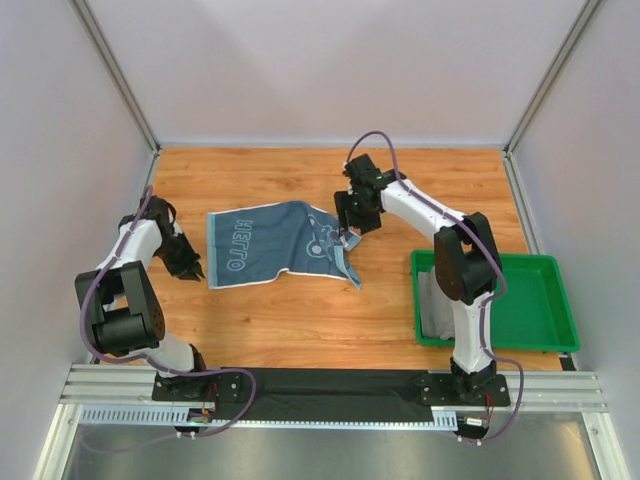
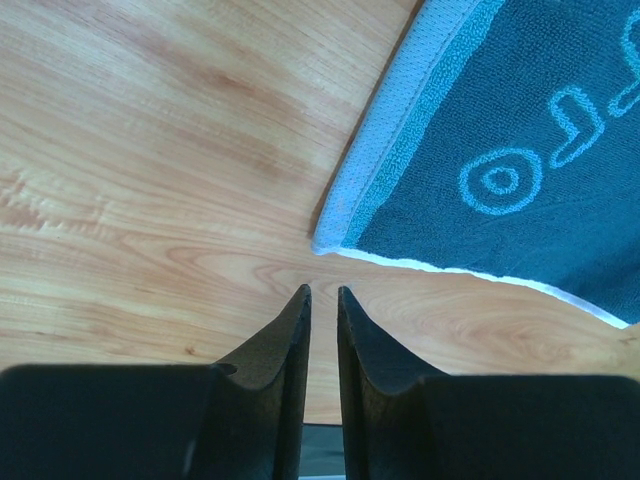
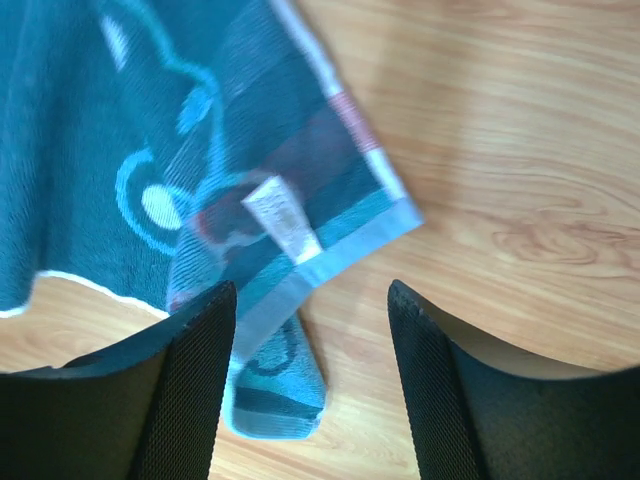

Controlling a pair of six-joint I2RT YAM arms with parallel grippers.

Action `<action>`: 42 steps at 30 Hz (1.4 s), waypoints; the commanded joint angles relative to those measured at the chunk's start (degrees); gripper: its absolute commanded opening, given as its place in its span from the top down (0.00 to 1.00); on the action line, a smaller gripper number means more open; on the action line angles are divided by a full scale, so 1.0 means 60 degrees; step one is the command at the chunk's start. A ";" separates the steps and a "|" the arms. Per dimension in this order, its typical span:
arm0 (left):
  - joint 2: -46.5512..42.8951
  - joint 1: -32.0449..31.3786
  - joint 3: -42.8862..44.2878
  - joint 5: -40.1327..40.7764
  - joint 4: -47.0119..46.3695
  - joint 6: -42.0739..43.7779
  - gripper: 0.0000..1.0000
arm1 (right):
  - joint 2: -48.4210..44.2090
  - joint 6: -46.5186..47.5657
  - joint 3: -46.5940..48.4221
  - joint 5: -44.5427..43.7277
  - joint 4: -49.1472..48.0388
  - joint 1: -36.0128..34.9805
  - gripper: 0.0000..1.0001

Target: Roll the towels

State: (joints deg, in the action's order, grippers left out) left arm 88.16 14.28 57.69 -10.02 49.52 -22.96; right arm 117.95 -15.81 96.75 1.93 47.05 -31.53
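The blue towel (image 1: 265,245) lies spread mid-way across the counter (image 1: 300,320), its right corner doubled over. The right pincer (image 3: 310,300) hangs wide above that corner; the left pincer (image 2: 322,300), narrow and empty, sits just off the near-left corner. Gripping one layer only would likely skew the roll.

Wooden table (image 1: 300,320) between pale walls (image 1: 330,60)

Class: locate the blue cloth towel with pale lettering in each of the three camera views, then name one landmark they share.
Top external: blue towel, centre of the picture.
Left wrist: towel corner, upper right.
Right wrist: towel upper left, corner folded.
Shared landmark: wooden tabletop.
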 commanded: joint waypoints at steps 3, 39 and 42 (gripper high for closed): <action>-0.0323 -0.0095 0.0009 -0.0073 -0.0152 0.0121 0.77 | 0.0103 -0.1128 -0.0538 0.2094 -0.0954 0.0962 0.38; -0.0440 -0.0300 -0.0035 -0.0337 -0.0255 0.0121 0.79 | 0.2138 -0.1129 0.3499 0.0015 0.0553 0.2602 1.00; -0.0440 -0.0432 -0.0035 -0.0278 -0.0255 0.0106 0.79 | 0.2591 -0.0866 0.4714 0.0511 0.0421 0.3187 1.00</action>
State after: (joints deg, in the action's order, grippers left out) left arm 87.53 12.58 57.69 -11.66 48.71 -22.96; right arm 131.74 -23.44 117.21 6.28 49.76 -15.97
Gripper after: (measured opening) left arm 0.213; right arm 0.005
